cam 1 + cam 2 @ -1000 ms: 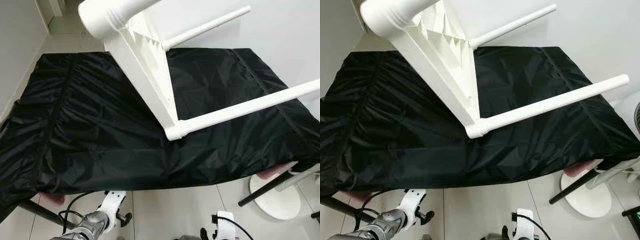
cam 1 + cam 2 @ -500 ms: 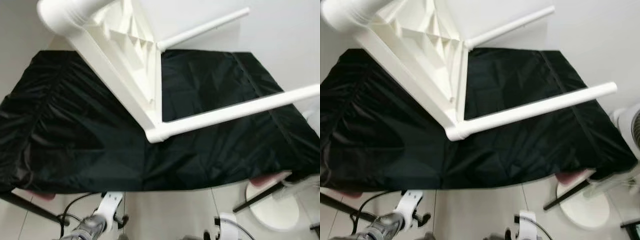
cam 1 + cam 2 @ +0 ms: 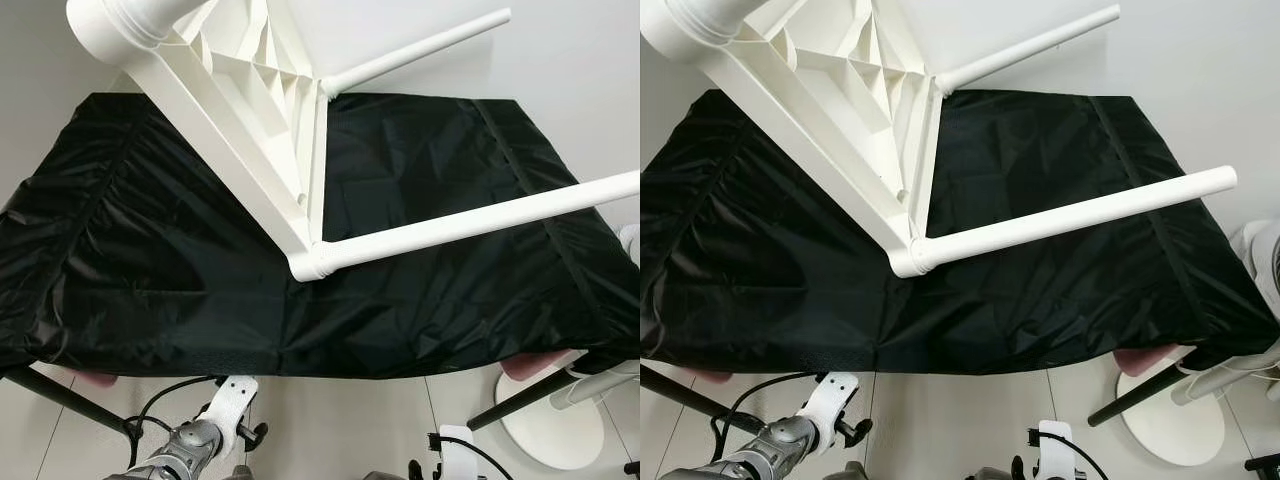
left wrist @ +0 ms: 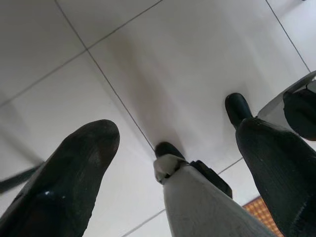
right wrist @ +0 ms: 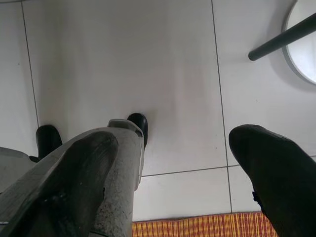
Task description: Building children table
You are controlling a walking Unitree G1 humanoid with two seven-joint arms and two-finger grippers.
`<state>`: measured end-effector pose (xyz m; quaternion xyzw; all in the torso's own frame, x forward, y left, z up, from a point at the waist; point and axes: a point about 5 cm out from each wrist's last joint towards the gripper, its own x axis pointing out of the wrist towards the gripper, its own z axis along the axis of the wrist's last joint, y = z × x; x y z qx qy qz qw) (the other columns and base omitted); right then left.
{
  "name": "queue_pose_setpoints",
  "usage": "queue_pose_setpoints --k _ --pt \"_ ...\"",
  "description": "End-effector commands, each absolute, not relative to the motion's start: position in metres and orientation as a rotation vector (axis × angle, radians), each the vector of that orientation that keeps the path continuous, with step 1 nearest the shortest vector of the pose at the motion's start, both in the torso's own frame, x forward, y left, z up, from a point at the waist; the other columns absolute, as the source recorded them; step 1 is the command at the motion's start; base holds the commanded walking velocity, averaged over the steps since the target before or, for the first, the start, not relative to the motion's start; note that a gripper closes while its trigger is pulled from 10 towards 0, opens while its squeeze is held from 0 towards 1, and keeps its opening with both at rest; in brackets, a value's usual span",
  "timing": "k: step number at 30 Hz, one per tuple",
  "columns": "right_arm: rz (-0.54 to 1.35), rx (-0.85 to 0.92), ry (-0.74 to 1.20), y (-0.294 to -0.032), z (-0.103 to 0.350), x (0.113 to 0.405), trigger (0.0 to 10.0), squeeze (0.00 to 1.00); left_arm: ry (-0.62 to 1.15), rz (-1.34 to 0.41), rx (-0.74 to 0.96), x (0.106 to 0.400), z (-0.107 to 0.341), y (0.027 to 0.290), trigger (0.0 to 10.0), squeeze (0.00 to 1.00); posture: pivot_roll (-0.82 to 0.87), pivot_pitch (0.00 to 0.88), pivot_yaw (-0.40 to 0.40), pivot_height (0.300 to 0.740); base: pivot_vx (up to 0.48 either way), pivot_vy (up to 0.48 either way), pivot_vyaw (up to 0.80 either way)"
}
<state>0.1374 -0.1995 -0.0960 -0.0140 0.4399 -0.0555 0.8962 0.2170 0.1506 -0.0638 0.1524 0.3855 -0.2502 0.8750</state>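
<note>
Wide black wrinkled cloth-covered surface (image 3: pixel 150 260) spreads in front of me. Above it, tipped up w/ ribbed underside showing, is the white plastic children's table (image 3: pixel 255 130); two round white legs (image 3: pixel 470 215) stick out to my right. It's up high & well apart from both my grippers. Left gripper (image 4: pixel 173 163) hangs low over pale floor tiles (image 5: pixel 123 59), fingers spread wide, holding nothing. Right gripper (image 5: pixel 173 173) same: wide apart, empty, near a white round base (image 3: pixel 555 425).

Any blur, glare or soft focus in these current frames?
Left eye view: sharp, sheen on the black cover, white table evenly lit. Left wrist view: left gripper fingers soft, close to the lens. Right wrist view: right gripper fingers equally soft, floor tiles sharp.
</note>
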Motion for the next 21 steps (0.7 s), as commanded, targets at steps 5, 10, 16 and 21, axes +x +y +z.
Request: queue_pose_setpoints --k 5,10,16,21 --pt "-0.082 -0.077 0.915 -0.205 -0.096 0.132 10.0 0.00 0.802 -0.763 0.262 0.212 -0.059 0.154 10.0 0.00 0.01 0.020 0.010 0.740 0.000 0.000 0.00" --pt "-0.043 -0.122 0.874 -0.208 -0.093 0.136 10.0 0.00 0.778 -0.779 0.292 0.213 -0.056 0.167 10.0 0.00 0.02 0.019 0.008 0.740 0.000 0.000 0.00" --pt "-0.030 -0.138 0.860 -0.209 -0.092 0.136 10.0 0.00 0.757 -0.713 0.296 0.214 -0.055 0.172 10.0 0.00 0.02 0.013 -0.003 0.740 0.000 0.000 0.00" --pt "0.036 -0.167 0.833 -0.203 -0.091 0.138 10.0 0.00 0.740 -0.742 0.254 0.212 -0.054 0.171 10.0 0.00 0.01 0.006 -0.008 0.740 0.000 0.000 0.00"
